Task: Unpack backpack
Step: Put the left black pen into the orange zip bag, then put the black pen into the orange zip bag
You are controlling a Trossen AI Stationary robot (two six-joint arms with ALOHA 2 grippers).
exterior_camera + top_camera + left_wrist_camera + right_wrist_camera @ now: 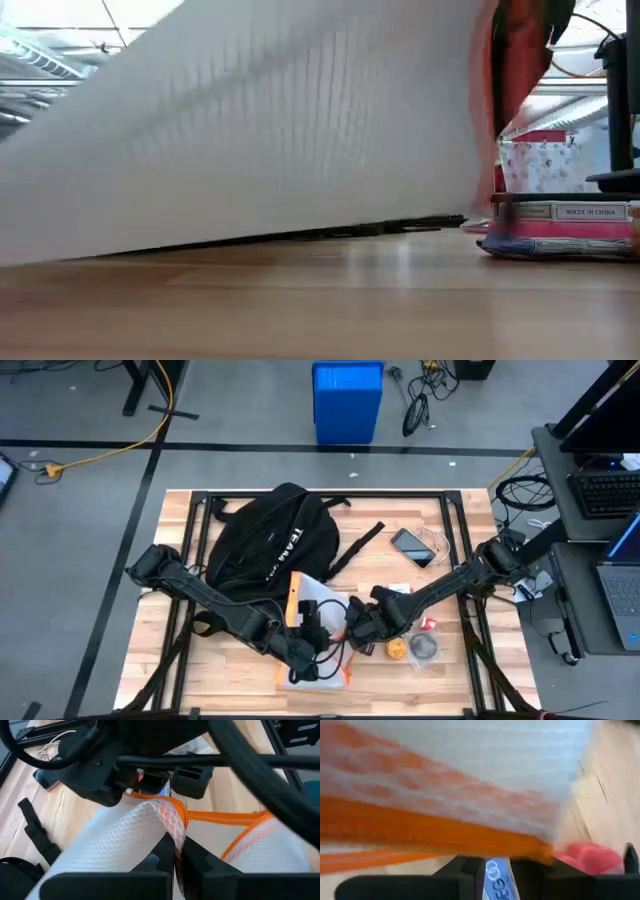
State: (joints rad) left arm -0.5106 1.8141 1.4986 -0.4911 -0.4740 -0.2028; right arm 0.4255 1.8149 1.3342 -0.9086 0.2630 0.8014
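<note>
The black backpack (268,540) lies on the far left part of the table, its white lettering facing up. Near of it a white mesh pouch (318,632) with an orange rim is held above the table. My left gripper (305,657) is shut on the pouch's mesh near the front edge. My right gripper (358,628) is shut at the pouch's orange rim, facing the left one. In the low view the pouch (250,130) fills most of the picture, its lower edge above the wood. My left gripper pinches a raised fold of the white mesh (170,827) between its two fingers, just under the orange rim. The pouch's far part is over the table. My right gripper has a blue-and-white printed piece (497,872) between its fingers, right at the orange rim (470,842). Whether that piece belongs to the pouch cannot be told.
A phone (412,547) and a loose black strap (360,545) lie right of the backpack. A round tin (425,648), an orange item (397,650) and a red-and-white one (430,623) sit near the right gripper. In the low view flat packages lie stacked at the right.
</note>
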